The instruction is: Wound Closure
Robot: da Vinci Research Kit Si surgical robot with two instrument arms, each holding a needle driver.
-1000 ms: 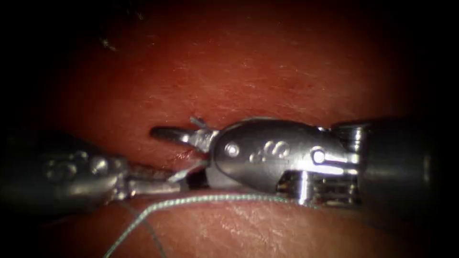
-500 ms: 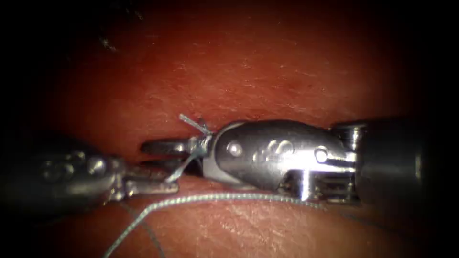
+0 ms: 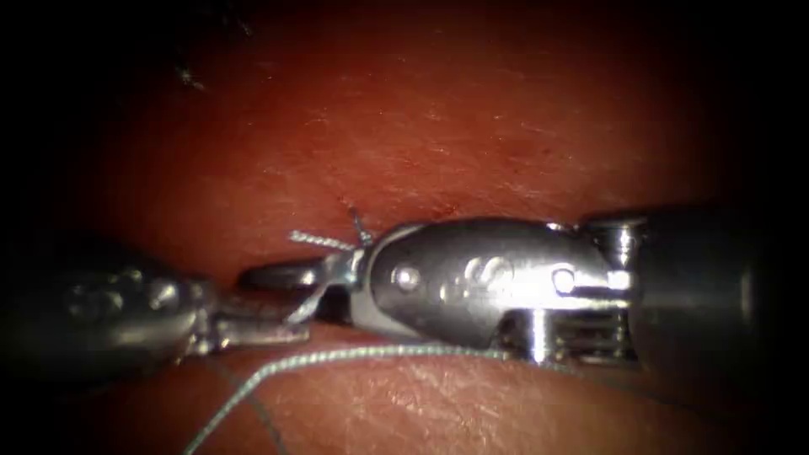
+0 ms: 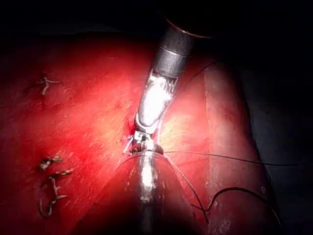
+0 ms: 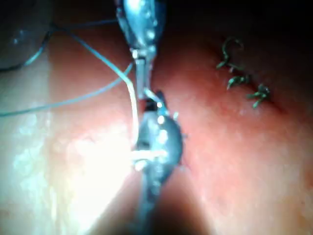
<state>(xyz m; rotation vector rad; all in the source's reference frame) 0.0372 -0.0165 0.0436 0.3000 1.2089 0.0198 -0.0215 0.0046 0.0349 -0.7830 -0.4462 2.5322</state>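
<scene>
Thread-cutting step. Left hand (image 3: 261,327) clamped on a short thread (image 3: 305,305) tail, held taut up to the knot just above the right hand (image 3: 282,276). Right hand's jaws, apart a second ago, still a little apart, with that tail draped over the upper jaw. Cut ends (image 3: 320,241) stick out of the tissue (image 3: 438,126) beside its wrist. Needle: cannot tell where. Next move calls for severing the tail; long strand (image 3: 354,355) below both hands stays clear.

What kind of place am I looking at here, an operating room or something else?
Most likely a practice bench for robotic stitching. Two metal tools, left and right, meet over a slab of reddish tissue, pale thread trails across it, and earlier knotted stitches sit nearby.
</scene>
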